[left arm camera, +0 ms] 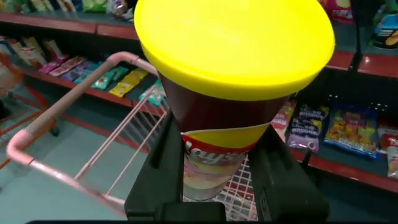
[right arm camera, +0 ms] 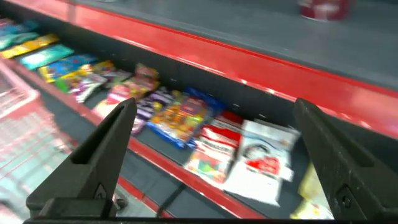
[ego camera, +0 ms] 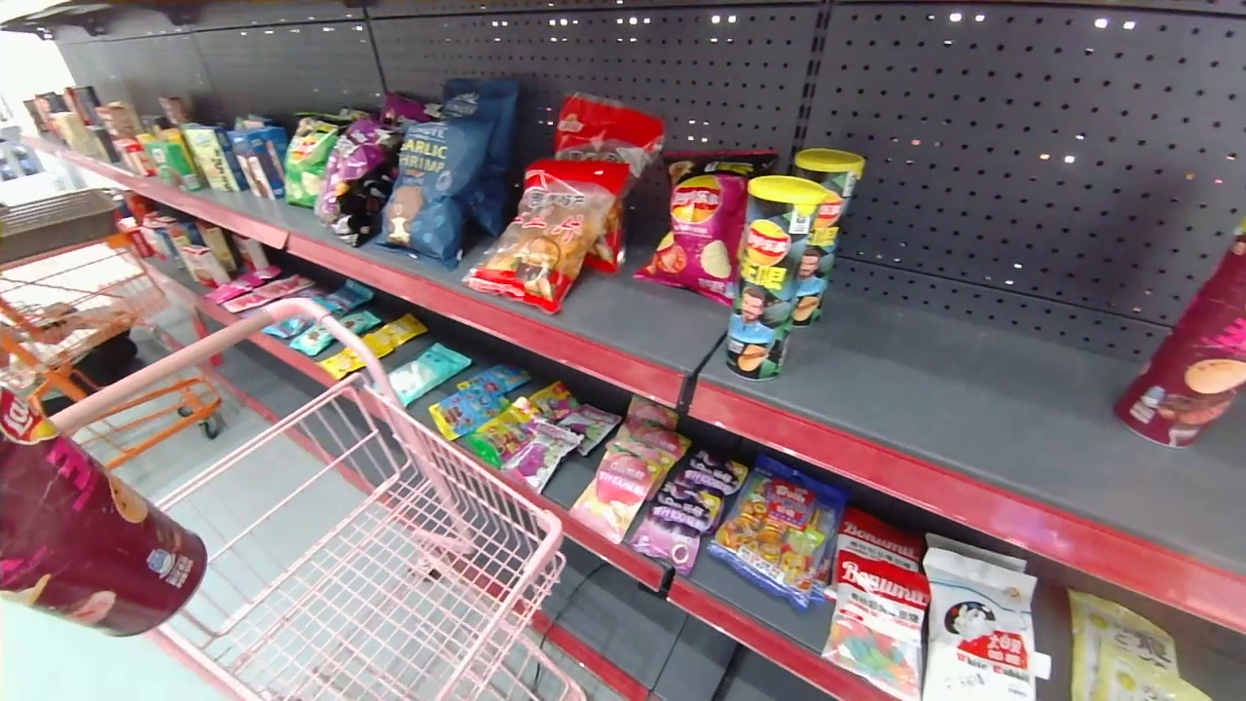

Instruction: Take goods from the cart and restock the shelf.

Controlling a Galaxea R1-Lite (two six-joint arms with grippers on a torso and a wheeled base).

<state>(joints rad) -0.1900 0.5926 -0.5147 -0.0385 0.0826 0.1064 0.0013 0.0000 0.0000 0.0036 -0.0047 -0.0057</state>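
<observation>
A dark red chip can [ego camera: 88,535] with a yellow lid [left arm camera: 230,50] hangs at the lower left, above the near corner of the pink cart [ego camera: 389,545]. My left gripper [left arm camera: 221,165] is shut on the can's body, one finger on each side. My right gripper [right arm camera: 217,155] is open with nothing in it and faces the red edge of the shelf [right arm camera: 261,68] and the snack bags below. On the upper grey shelf [ego camera: 925,389] stand two green cans with yellow lids [ego camera: 779,273], and a dark red can [ego camera: 1188,360] leans at the far right.
Bags of chips [ego camera: 545,234] fill the upper shelf left of the cans; bare shelf lies between the green cans and the red can. Candy and snack bags [ego camera: 681,497] cover the lower shelf. An orange cart [ego camera: 97,321] stands at the far left.
</observation>
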